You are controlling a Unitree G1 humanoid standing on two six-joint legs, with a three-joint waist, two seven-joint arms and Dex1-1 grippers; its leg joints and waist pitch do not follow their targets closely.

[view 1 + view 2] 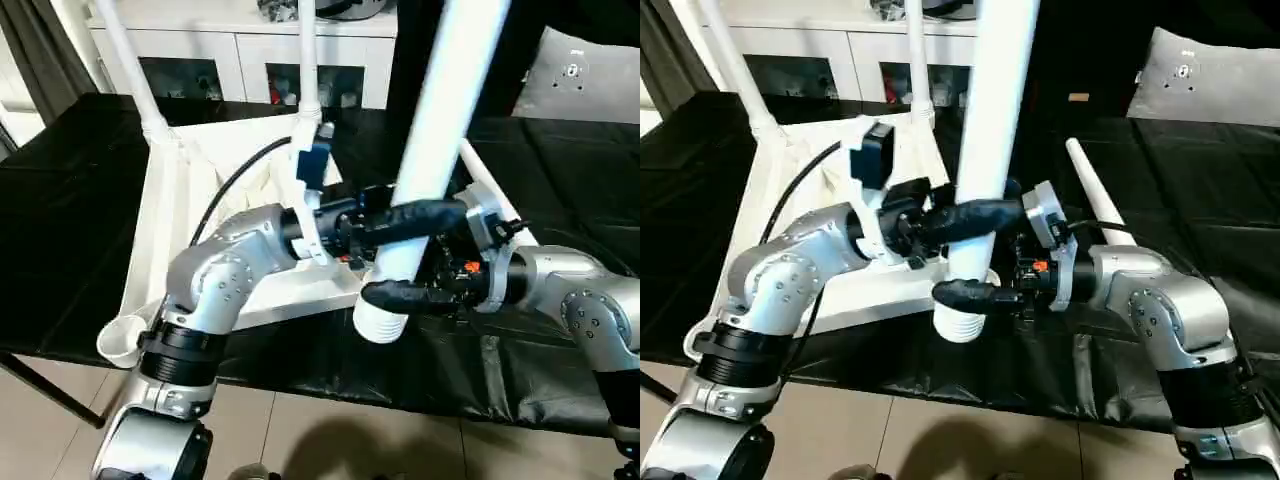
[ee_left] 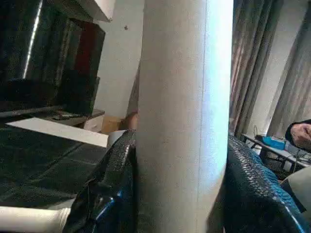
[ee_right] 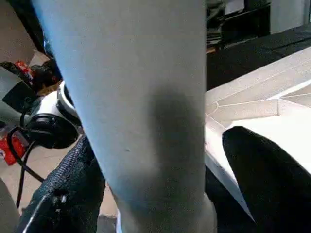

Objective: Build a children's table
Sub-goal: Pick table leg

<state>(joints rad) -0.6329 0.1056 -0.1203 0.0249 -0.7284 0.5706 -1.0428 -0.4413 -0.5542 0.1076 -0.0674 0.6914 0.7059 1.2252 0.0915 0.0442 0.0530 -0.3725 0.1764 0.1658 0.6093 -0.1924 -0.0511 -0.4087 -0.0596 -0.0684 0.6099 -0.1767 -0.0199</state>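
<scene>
Black cloth covers the worktop (image 1: pixel 90 230), with white cabinets (image 1: pixel 240 60) behind it. From the head views, the left gripper (image 1: pixel 958 222) clasps and the right gripper's open fingers surround one white table leg (image 1: pixel 990 130) held nearly upright above the worktop's near edge, its ribbed end (image 1: pixel 960 325) pointing down. The tabletop (image 1: pixel 190 210) lies underside up toward the worktop's left side, two legs (image 1: pixel 125 55) already standing in its far corner sockets; a fourth leg (image 1: pixel 1090 195) lies loose on the cloth toward the right edge.

In the left wrist view, both black fingers (image 2: pixel 114 170) press against the leg's (image 2: pixel 184 116) sides.

In the right wrist view, widely spread fingers (image 3: pixel 65 194) bracket the leg (image 3: pixel 141 107), the ribbed tabletop (image 3: pixel 262 107) beyond.
</scene>
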